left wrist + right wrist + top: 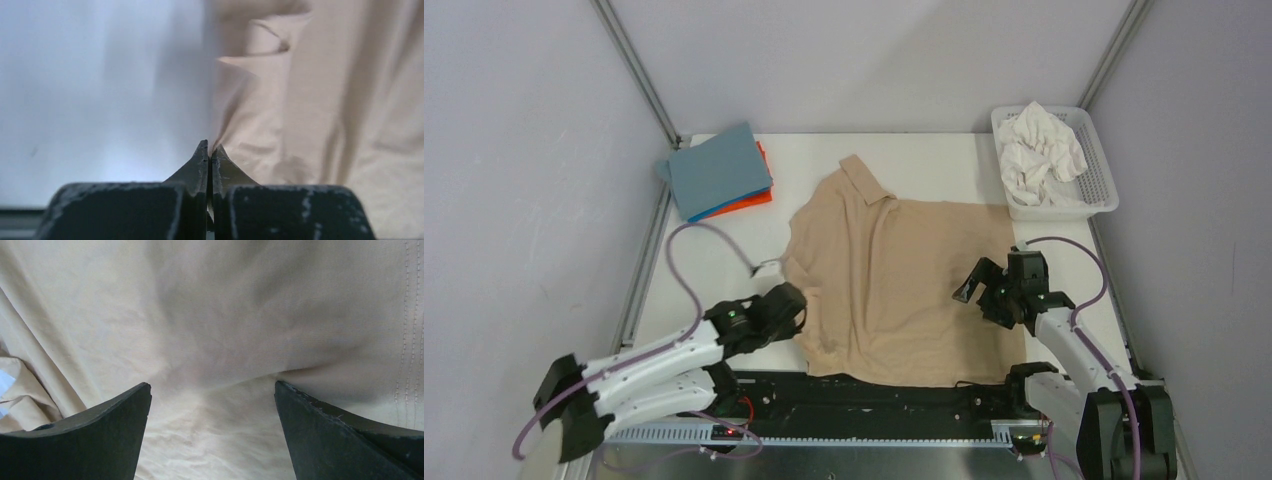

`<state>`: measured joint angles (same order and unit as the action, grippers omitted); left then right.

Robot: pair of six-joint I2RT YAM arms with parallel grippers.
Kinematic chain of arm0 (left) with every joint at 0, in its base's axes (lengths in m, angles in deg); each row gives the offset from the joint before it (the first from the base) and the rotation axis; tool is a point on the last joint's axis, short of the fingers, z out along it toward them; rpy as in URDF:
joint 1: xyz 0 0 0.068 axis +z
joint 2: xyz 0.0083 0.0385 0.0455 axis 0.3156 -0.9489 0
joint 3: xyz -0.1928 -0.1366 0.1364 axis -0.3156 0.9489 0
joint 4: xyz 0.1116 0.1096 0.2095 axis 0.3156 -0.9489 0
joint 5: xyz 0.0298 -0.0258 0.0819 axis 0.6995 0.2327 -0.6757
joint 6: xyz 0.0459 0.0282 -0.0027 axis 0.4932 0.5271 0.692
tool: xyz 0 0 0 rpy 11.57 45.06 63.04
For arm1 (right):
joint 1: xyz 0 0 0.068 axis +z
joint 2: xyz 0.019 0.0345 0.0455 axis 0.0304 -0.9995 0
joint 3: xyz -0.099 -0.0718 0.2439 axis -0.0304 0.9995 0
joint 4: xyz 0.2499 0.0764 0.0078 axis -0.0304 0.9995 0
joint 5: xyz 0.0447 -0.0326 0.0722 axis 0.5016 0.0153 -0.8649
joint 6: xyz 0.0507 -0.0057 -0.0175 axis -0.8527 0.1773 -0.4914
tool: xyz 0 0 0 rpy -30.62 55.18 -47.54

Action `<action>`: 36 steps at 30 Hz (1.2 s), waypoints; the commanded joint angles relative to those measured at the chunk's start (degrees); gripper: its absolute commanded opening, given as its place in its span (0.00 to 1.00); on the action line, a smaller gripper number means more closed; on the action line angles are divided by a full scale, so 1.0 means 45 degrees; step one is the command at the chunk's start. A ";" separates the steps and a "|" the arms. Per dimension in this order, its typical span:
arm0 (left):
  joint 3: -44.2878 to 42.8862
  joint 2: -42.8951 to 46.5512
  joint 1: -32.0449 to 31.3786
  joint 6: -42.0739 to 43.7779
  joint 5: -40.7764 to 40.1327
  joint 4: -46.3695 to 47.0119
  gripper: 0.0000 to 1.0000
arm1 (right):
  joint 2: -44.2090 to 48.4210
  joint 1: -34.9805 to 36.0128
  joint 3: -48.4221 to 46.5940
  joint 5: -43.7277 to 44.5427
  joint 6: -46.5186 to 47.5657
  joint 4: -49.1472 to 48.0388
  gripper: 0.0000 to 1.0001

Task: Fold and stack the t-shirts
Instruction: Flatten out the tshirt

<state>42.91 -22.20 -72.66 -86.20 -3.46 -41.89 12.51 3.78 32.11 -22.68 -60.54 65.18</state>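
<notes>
The left gripper (208, 150) is clenched tight, its two fingers pressed flat together. The left edge of the tan t-shirt (904, 290) runs straight into the tips, and the creases in the cloth draw together there, so it looks nipped between them. The right gripper (212, 385) hangs released, jaws spread wide, over the right-hand part of that shirt, close above the cloth; whether the fingertips (115, 430) touch it I cannot tell.

The tan t-shirt lies spread across the middle of the white table (714, 260), collar toward the left, its hem to the right and its left side rumpled. Beyond its far left corner, and apart from it, sits a stack of folded shirts: a grey-blue one (719, 170) on top, orange (761, 196) showing underneath. Off its far right corner, just beside it, stands a white slotted basket (1104, 190) holding crumpled white cloth (1044, 150).
</notes>
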 commanded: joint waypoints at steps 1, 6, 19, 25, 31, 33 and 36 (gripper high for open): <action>0.1525 0.2789 0.0630 -0.6540 -0.2242 -0.4662 0.04 | -0.0209 -0.0076 0.0156 0.0793 0.0083 0.0537 0.98; 0.2322 0.6022 0.0669 -0.8608 -0.1998 -0.5569 0.20 | -0.0011 -0.0131 0.0155 0.0988 -0.0098 0.0626 0.99; -0.2377 0.3362 0.0568 -0.4767 -0.3993 -0.4990 1.00 | 0.1644 -0.0130 -0.0624 0.1985 0.0147 0.1929 0.99; -0.4782 -0.1272 0.0915 0.1450 -0.1196 0.0039 1.00 | 0.1967 0.0860 -0.1452 0.1822 0.0486 0.1599 0.99; -0.6195 -0.5349 0.2431 0.2845 0.1301 0.2119 1.00 | -0.0009 0.3112 -0.3227 0.2722 0.0551 0.0416 0.99; -0.6162 -0.6301 0.3248 0.2756 0.1835 0.2473 1.00 | -0.1192 0.4094 -0.4169 0.2345 0.0948 -0.0623 0.99; -0.5485 -0.7120 0.4007 0.2683 0.2896 0.3099 1.00 | -0.3740 0.4979 -0.5996 0.1409 0.1724 -0.1399 0.99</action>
<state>16.70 -51.83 -58.74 -77.52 1.78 -34.02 6.94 20.54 16.20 -12.87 -57.63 68.61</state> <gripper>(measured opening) 0.996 0.993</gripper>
